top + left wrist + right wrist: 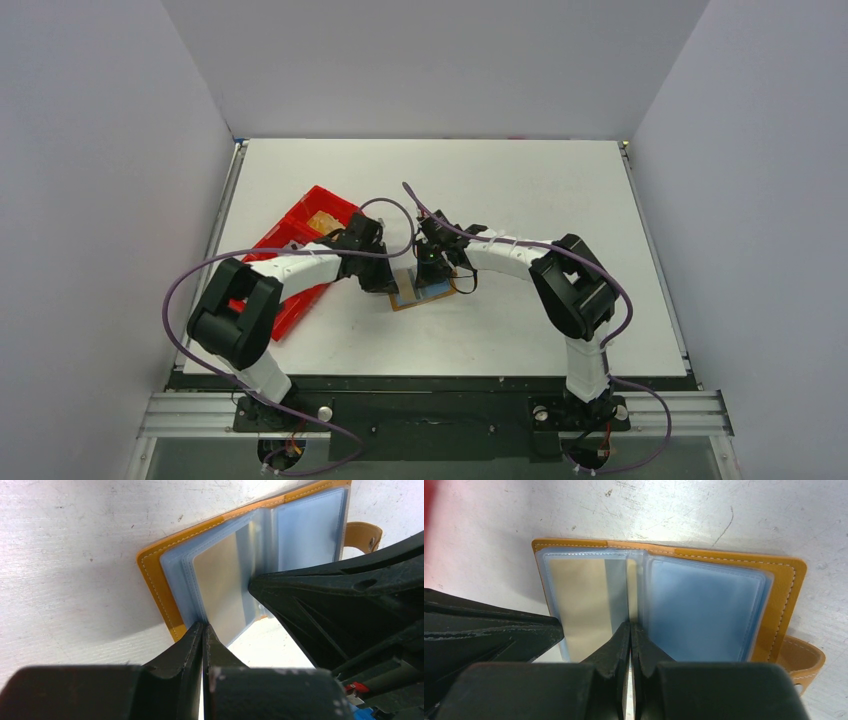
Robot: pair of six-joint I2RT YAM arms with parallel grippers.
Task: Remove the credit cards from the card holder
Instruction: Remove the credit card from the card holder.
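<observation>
No lettering, brand, number or sign can be read in any view; the card holder (785, 582) shows only a plain tan cover with pale stitching; the credit cards (704, 610) behind its clear sleeves look blank and hazy, with no print that can be made out.
</observation>
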